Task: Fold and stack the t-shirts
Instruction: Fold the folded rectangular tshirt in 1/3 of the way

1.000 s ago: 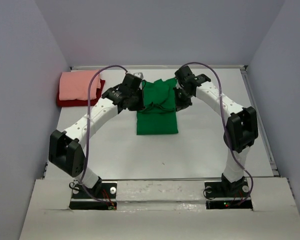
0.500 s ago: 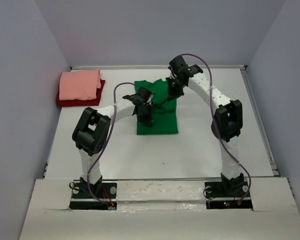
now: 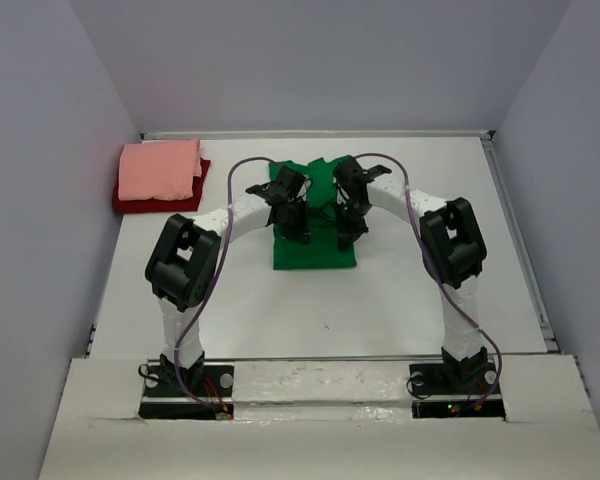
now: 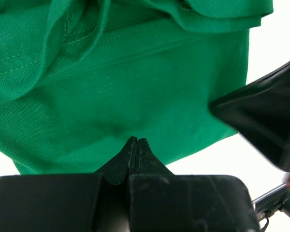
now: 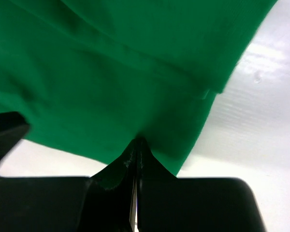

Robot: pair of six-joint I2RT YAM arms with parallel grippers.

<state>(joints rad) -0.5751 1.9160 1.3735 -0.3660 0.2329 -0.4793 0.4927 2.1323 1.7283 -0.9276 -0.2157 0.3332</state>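
Observation:
The bright green t-shirt point(image 3: 314, 250) lies part-folded mid-table, its far end bunched point(image 3: 310, 172). My left gripper point(image 3: 300, 222) and right gripper point(image 3: 346, 226) stand side by side over its middle, both shut. In the left wrist view the closed tips point(image 4: 137, 140) meet the green cloth point(image 4: 135, 82), with folds and a stitched hem beyond. The right wrist view has the green cloth point(image 5: 111, 72) puckering into a dark dimple at the shut gripper point(image 5: 138, 141). The salmon-pink t-shirt point(image 3: 160, 170) lies folded on the dark red t-shirt point(image 3: 130, 204) at the far left.
White walls close the table on the left, right and back. A raised rail point(image 3: 520, 240) runs along the right edge. The right arm's dark casing point(image 4: 266, 116) crowds the left wrist view. Bare white tabletop point(image 3: 330, 310) lies between the green shirt and the arm bases.
Both grippers came from the green shirt's left and right sides inward and toward the near side, now close together over its middle. The far bunch is still there. Both stayed shut.

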